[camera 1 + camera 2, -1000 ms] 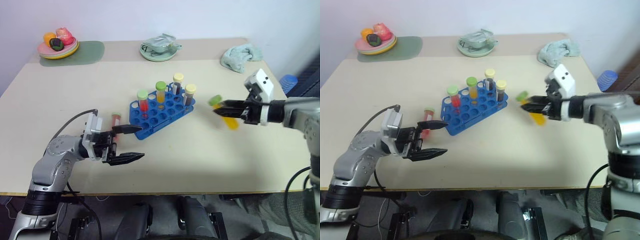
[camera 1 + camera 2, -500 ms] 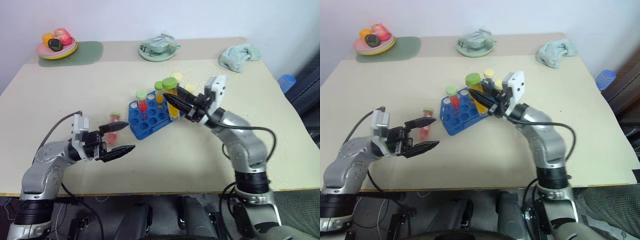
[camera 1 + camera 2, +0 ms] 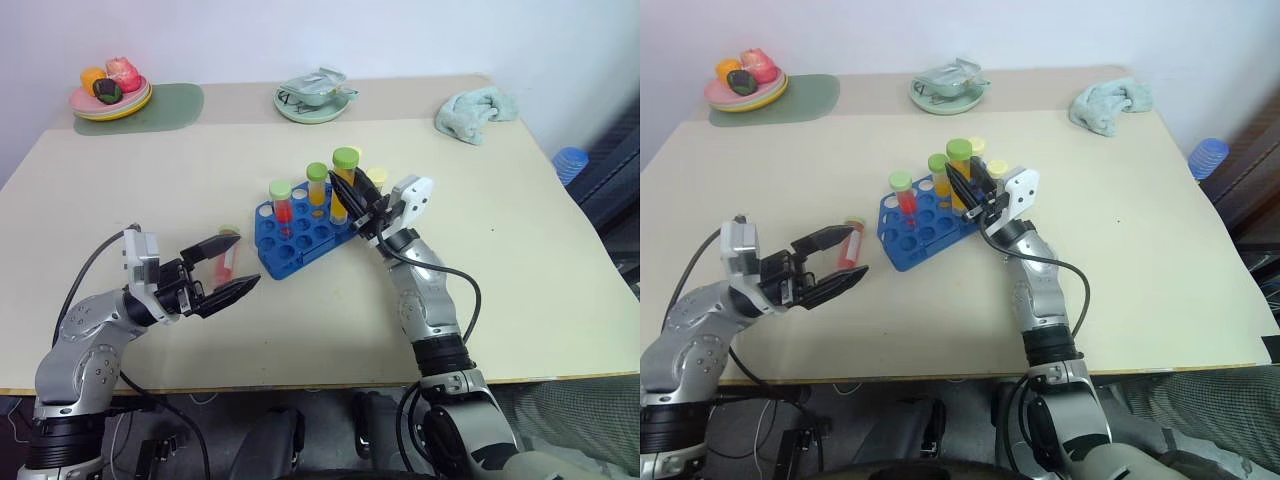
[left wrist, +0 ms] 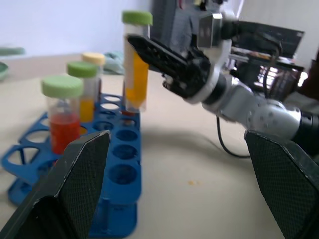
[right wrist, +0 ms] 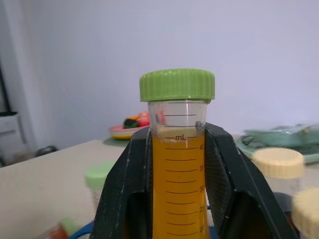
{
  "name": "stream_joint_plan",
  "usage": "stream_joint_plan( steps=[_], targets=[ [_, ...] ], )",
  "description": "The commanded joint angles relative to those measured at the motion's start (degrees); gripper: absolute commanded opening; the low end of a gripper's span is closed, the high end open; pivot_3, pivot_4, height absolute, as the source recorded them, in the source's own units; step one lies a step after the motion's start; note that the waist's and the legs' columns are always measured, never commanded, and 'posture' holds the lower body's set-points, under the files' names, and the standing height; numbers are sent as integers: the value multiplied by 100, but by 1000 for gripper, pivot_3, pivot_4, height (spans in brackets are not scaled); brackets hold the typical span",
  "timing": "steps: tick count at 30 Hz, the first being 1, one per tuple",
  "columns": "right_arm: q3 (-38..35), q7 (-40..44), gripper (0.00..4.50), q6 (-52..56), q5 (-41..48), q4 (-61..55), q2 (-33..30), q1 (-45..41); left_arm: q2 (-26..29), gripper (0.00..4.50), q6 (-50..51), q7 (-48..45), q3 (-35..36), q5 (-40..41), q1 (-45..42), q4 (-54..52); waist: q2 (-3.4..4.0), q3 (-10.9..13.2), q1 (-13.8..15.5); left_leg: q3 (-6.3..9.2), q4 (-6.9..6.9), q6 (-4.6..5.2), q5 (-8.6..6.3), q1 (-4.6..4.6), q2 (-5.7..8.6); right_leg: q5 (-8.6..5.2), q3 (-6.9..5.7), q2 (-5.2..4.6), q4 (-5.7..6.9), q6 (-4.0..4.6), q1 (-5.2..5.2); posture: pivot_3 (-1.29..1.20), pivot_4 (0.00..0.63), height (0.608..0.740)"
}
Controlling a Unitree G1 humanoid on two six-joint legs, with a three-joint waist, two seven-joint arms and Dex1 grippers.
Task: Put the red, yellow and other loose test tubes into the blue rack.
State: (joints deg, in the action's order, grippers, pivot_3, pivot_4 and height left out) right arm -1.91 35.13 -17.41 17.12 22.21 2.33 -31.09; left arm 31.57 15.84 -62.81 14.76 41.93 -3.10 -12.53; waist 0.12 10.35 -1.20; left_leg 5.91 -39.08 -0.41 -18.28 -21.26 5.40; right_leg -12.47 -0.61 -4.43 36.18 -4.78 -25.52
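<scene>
My right pincer point(image 3: 350, 192) clamped on yellow tube point(image 3: 342, 187), upright over blue rack point(image 3: 300, 235), apparently above a front hole; next, lower it straight; left pincer point(image 3: 222, 270) apart beside red tube point(image 3: 226, 256) on surface point(image 3: 520, 260).

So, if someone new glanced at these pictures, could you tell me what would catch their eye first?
Most striking is the green-capped yellow tube clamped upright in the right gripper, poised over the blue rack at mid-table. Next, the left gripper stands wide open near a red tube lying loose just left of the rack.
</scene>
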Motion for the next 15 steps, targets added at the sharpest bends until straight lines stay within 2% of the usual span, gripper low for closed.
stream_joint_plan(
  steps=[1, 15],
  targets=[
    [-81, -2, 758, -489, -7, 411, 74, -241, -4, 4429, -96, 58, 114, 88, 15, -220, 0, 0, 3, 0, 0, 0, 0, 0, 0, 0, 0, 0, 0, 0, 0, 0, 150, 740],
    [-204, 192, 758, -1361, -23, 1698, 70, -548, -3, 4429, -78, 201, 133, 115, 114, -387, 1, 0, -2, 0, 0, -2, 1, 6, -1, 2, 2, 2, 2, 3, 4, 0, 150, 740]
  ],
)
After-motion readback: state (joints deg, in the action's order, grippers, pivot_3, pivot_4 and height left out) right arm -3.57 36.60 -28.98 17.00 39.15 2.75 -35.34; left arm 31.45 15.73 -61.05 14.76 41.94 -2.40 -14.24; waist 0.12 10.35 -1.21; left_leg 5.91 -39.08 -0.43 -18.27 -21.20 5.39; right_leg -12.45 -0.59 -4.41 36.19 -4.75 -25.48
